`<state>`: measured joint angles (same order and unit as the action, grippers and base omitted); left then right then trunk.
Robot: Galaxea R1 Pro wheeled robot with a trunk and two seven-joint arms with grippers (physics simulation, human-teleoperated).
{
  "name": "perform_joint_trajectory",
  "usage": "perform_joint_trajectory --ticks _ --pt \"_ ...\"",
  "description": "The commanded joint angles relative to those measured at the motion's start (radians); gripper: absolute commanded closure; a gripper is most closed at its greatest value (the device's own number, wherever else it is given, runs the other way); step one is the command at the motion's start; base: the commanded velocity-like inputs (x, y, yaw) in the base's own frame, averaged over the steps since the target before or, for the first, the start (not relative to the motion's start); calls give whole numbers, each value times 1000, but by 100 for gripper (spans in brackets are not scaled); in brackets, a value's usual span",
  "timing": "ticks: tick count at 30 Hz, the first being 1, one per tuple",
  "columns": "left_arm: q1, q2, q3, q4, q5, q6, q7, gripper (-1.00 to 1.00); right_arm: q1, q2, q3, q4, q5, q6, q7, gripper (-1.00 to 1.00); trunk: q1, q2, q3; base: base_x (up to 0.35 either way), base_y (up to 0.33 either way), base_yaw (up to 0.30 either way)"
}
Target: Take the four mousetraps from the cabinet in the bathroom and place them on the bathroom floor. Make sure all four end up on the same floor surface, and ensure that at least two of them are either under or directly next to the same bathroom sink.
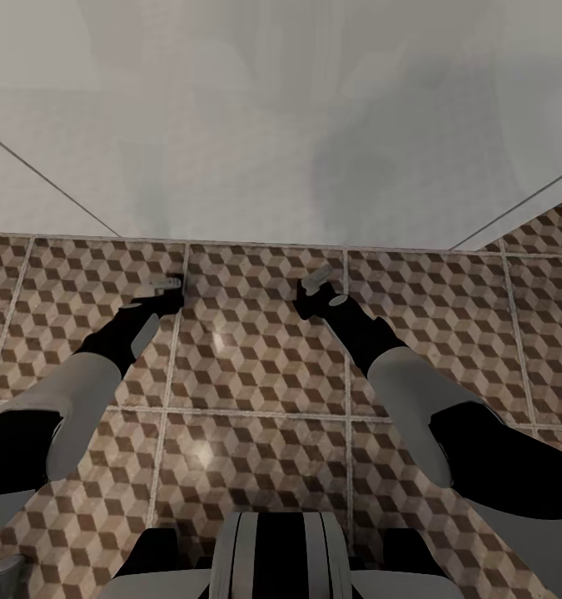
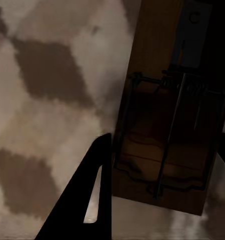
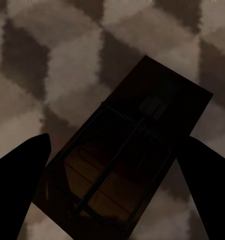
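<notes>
Both arms reach low over the bathroom floor (image 1: 256, 366), close to the base of a pale wall (image 1: 281, 125).

Left pincer (image 1: 174, 284): one dark finger (image 2: 87, 195) beside a mousetrap (image 2: 167, 125), board's long axis running along the finger; grip not clear, cannot tell.

Right pincer (image 1: 314, 283): fingers spread wide, a second mousetrap (image 3: 125, 165) lying between them on the tiles, long axis skewed diagonally, apparently released.

Sink not seen; nearness unjudged.

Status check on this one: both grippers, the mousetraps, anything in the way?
Left gripper and right gripper low over the bathroom floor, each with a mousetrap between its fingers; grip unclear. Nothing in the way.
</notes>
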<state>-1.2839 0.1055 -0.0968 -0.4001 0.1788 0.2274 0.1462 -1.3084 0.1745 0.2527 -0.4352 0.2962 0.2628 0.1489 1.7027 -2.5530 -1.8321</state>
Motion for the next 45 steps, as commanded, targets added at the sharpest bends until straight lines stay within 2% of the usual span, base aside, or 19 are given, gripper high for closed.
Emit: perform_joint_trajectory --ticks 1,13,34,35,36,45 --pt "0 1 -9 1 8 6 10 100 0 0 0 -3 11 6 4 100 0 0 0 0 0 0" --pt "0 -11 -10 59 8 3 -13 100 0 0 0 -8 11 6 4 100 0 0 0 0 0 0" --pt "0 -12 -11 64 6 -3 -17 100 0 0 0 -8 11 5 4 100 0 0 0 0 0 0" --pt "0 -12 -11 64 6 -4 -17 -100 0 0 0 -9 11 4 4 100 0 0 0 0 0 0" --pt "0 -11 -11 63 6 -4 -17 -100 0 0 0 -9 11 4 4 -100 0 0 0 0 0 0" --pt "0 -8 -12 59 4 -10 -17 -100 0 0 0 -10 11 3 4 -100 0 0 0 0 0 0"
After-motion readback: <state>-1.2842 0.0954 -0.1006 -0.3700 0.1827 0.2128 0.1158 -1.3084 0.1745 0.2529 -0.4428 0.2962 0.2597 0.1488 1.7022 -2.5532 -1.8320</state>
